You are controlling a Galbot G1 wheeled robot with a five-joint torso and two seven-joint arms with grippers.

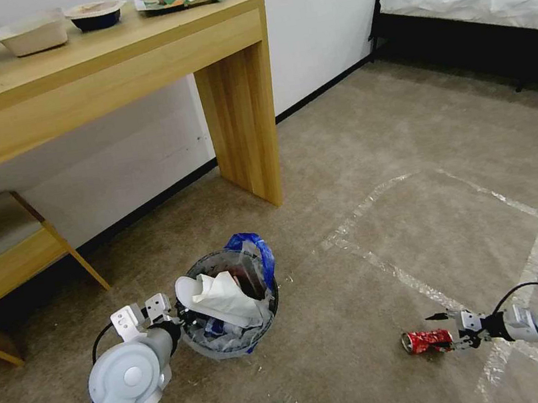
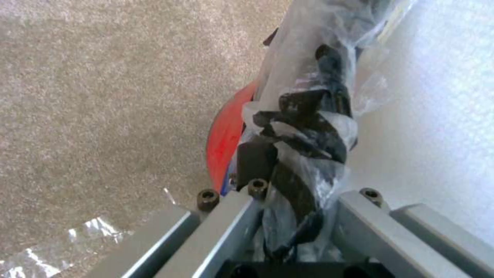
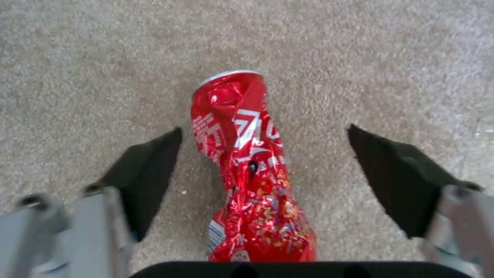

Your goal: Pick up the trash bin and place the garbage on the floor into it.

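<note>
Assessing progress: the trash bin (image 1: 229, 303), lower centre-left of the head view, already holds a flat white slipper (image 1: 196, 292), white tissues (image 1: 226, 297) and other litter; most of the collecting appears done.
Remaining item: one crushed red drink can (image 1: 426, 340) lies on the floor (image 1: 369, 240), lower right of the head view; no other loose litter is visible on the carpet.
Bin hold: the left gripper (image 1: 178, 323) is clamped on the near rim of the bin; in the left wrist view its fingers (image 2: 256, 159) pinch the red wall and the printed bag liner (image 2: 303, 127) together.
Bin position: well apart from the can, to the left of it in the head view; whether the bin is lifted or resting on the carpet cannot be told.
Right gripper (image 1: 451, 330): released, jaws spread wide, low over the carpet.
Can relative to claw: in the right wrist view the can (image 3: 246, 170) lies lengthwise in the centre of the frame between the two dark fingers (image 3: 146, 173), touching neither; clear carpet shows on both sides.
Step in hand (judgement): closing on the can is not yet done; transfer to the bin is left.
</note>
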